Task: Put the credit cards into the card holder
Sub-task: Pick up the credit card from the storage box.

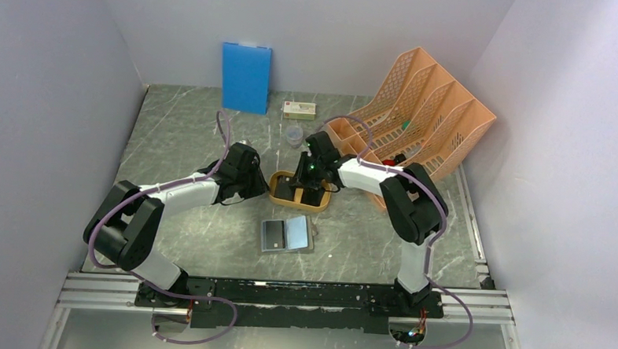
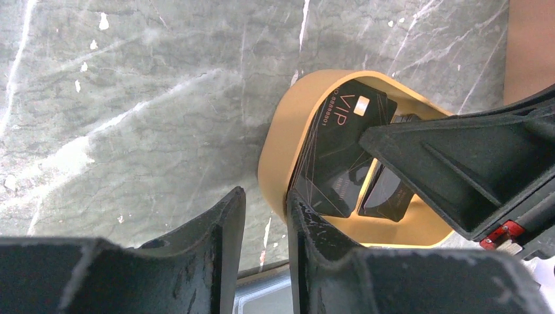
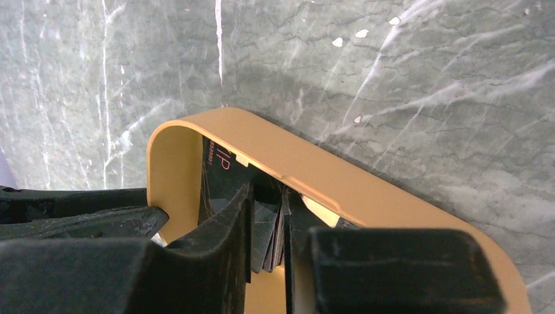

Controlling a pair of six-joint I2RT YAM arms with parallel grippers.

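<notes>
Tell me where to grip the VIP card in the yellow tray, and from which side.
Probably pinch its edge from above at a slant, a finger on each face: the VIP card lies nearly flat on the bottom of the yellow tray.

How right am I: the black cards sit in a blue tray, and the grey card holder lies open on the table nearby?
Nearly: the tray is mustard yellow, not blue, as the left wrist view shows. The black cards do sit in it, and the grey card holder lies open on the table nearby.
</notes>
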